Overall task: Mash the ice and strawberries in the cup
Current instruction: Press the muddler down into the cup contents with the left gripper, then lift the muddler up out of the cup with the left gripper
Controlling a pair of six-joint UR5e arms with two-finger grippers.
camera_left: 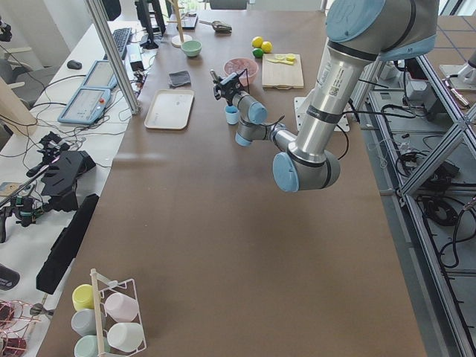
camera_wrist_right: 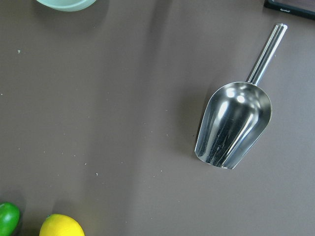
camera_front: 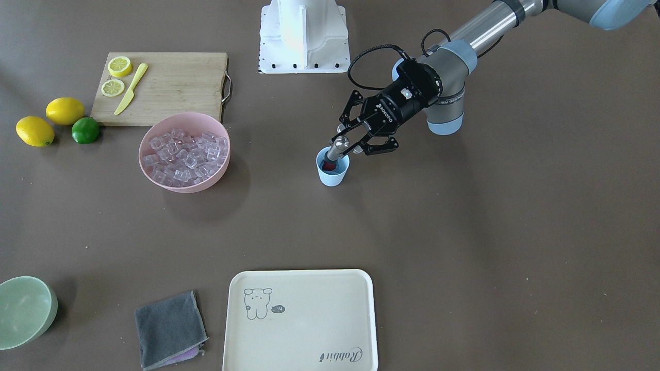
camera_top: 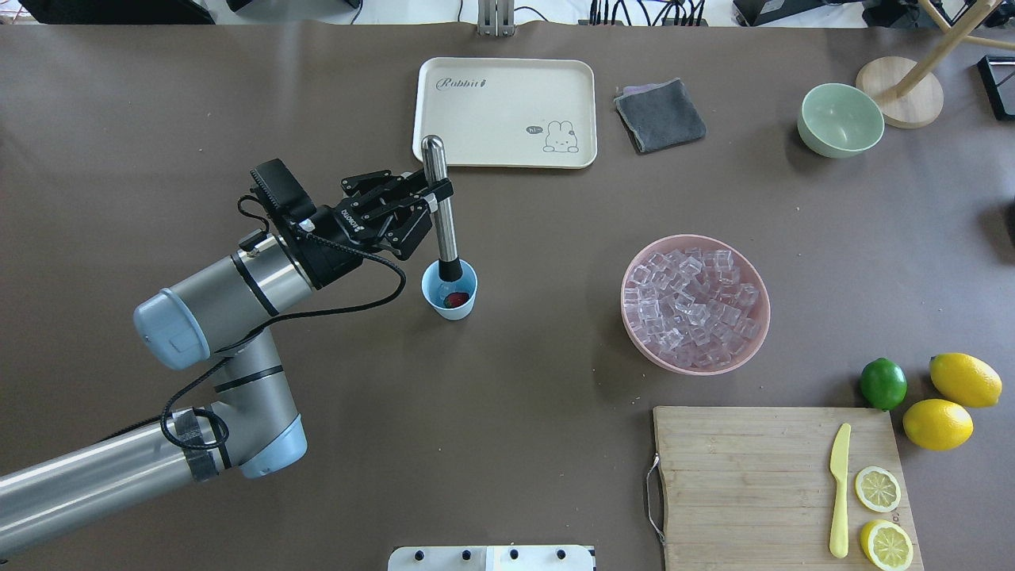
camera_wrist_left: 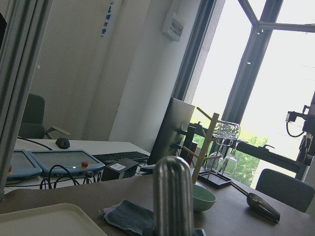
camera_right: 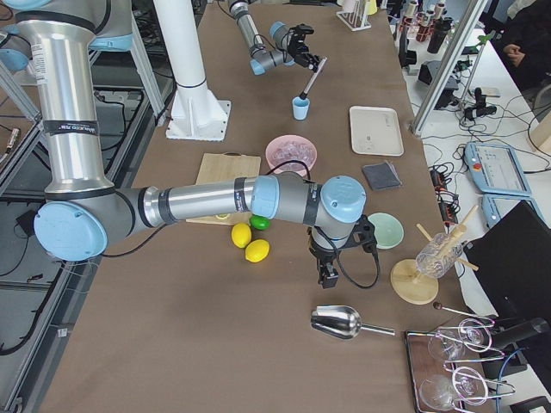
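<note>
Left gripper: is clamping both fingers on the muddler at its upper-middle shaft, reaching in from the side.
Muddler: is leaning, steel end up, black tip dipping inside the cup.
Cup: is standing upright on the table, mid-table, between the tray and the robot base, well apart from the pink bowl.
Strawberry: is sitting at the cup's bottom just beside the muddler tip; can't tell if they are touching.
Ice: is filling the pink bowl.
Right gripper: is pointing down over the table near the scoop; can't tell if its fingers are apart or together.
Scoop: is lying on its back, handle pointing away from the lemons.
Board: is carrying two lemon halves and a yellow knife.
</note>
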